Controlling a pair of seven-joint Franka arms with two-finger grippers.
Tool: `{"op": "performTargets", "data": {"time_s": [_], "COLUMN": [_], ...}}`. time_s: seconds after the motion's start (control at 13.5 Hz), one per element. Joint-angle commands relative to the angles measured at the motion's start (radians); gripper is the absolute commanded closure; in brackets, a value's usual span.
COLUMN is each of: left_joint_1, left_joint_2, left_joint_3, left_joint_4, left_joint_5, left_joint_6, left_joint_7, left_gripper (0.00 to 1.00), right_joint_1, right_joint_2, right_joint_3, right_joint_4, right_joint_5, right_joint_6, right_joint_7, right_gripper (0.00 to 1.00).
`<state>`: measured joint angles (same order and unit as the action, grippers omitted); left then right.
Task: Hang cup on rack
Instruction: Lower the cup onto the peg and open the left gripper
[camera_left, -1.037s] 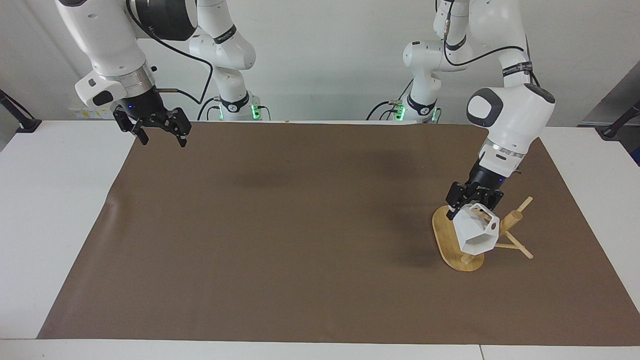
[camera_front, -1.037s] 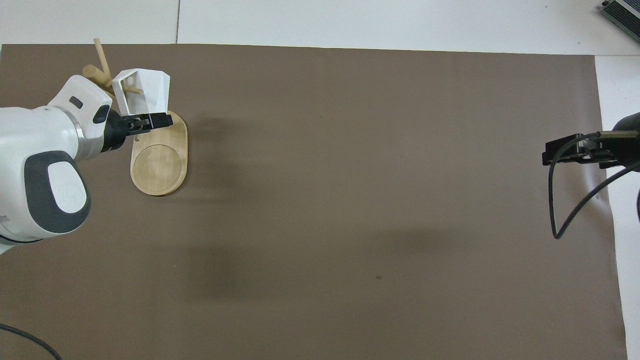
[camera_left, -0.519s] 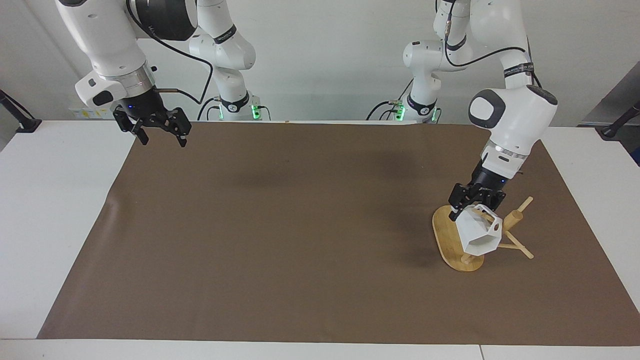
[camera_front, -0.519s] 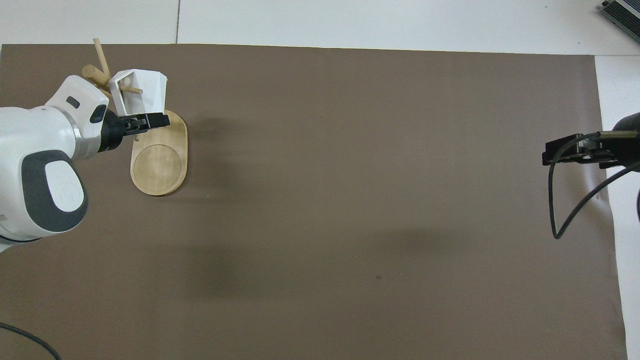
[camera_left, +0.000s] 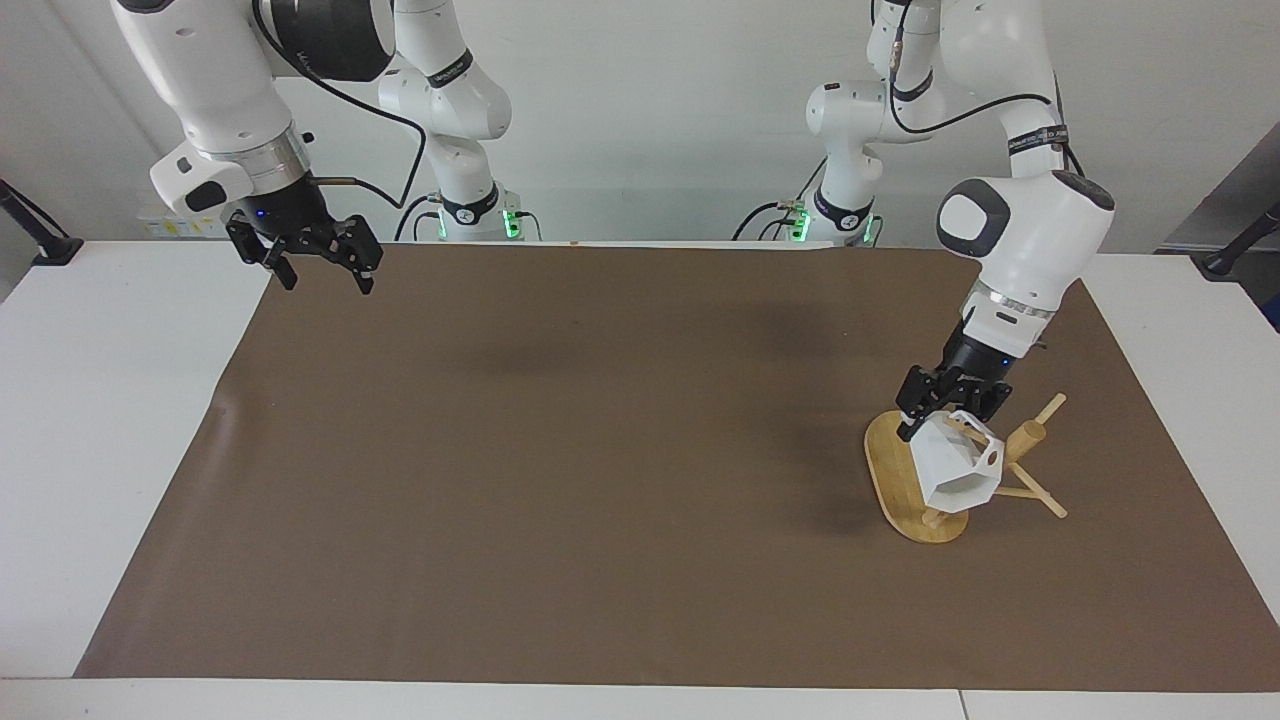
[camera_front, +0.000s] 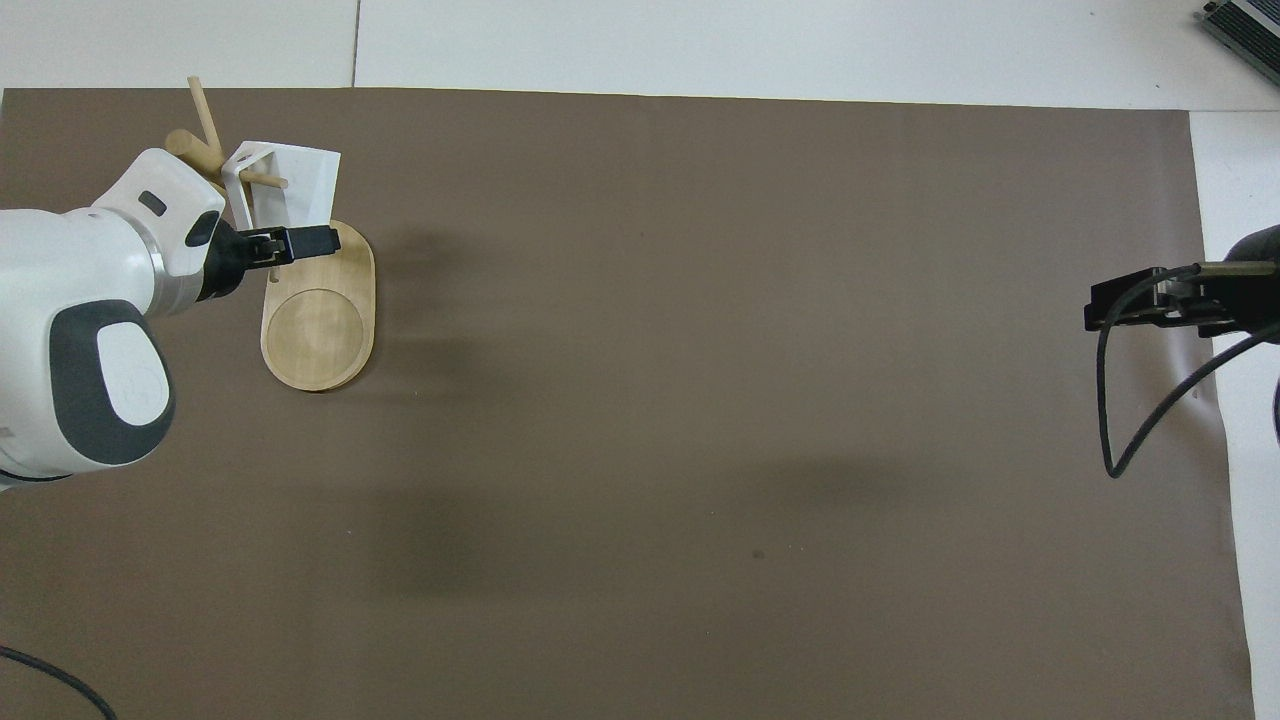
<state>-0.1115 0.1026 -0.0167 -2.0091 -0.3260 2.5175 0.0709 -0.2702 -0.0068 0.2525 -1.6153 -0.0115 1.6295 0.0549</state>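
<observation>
The white faceted cup (camera_left: 950, 470) hangs tilted beside the bamboo rack's post (camera_left: 1028, 437), over the oval base (camera_left: 888, 462). A thin peg (camera_front: 262, 180) passes through the cup's blocky handle. My left gripper (camera_left: 945, 412) is open at the cup's upper edge, over the base. In the overhead view the cup (camera_front: 300, 185) sits just past the left gripper (camera_front: 295, 240), above the base (camera_front: 318, 325). My right gripper (camera_left: 322, 272) is open and empty and waits above the mat's corner at the right arm's end; it also shows in the overhead view (camera_front: 1140, 305).
The rack stands on a brown mat (camera_left: 600, 450) toward the left arm's end of the table. More pegs (camera_left: 1040, 497) stick out from the post low over the mat. White table (camera_left: 110, 420) borders the mat.
The left gripper has shifted slightly toward the post with the cup. The cup has tipped and slid further onto the peg. The right arm has not moved.
</observation>
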Motion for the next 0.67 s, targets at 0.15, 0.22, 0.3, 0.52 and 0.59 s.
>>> {"op": "performTargets", "data": {"time_s": [0.15, 0.22, 0.3, 0.52, 0.59], "left_joint_1": [0.03, 0.036, 0.042, 0.058, 0.058], "left_joint_2": [0.003, -0.006, -0.014, -0.078, -0.101], "left_joint_3": [-0.002, -0.002, 0.0, 0.0, -0.002], "left_joint_4": [0.098, 0.114, 0.124, 0.124, 0.124], "left_joint_5": [0.082, 0.099, 0.11, 0.155, 0.201], "left_joint_6": [-0.15, -0.192, -0.233, -0.339, -0.368], "left_joint_7": [-0.013, -0.014, -0.013, -0.013, -0.013], "left_gripper": [0.0, 0.0, 0.0, 0.0, 0.0], "right_joint_1": [-0.007, -0.007, -0.007, -0.007, -0.009], "right_joint_2": [-0.01, -0.01, -0.01, -0.01, -0.01], "right_joint_3": [0.004, 0.004, 0.004, 0.004, 0.004], "right_joint_4": [0.002, 0.002, 0.002, 0.002, 0.002], "right_joint_5": [0.019, 0.019, 0.019, 0.019, 0.019], "right_joint_6": [-0.014, -0.016, -0.016, -0.016, -0.014], "right_joint_7": [0.008, 0.008, 0.008, 0.008, 0.008], "right_gripper": [0.0, 0.0, 0.0, 0.0, 0.0]}}
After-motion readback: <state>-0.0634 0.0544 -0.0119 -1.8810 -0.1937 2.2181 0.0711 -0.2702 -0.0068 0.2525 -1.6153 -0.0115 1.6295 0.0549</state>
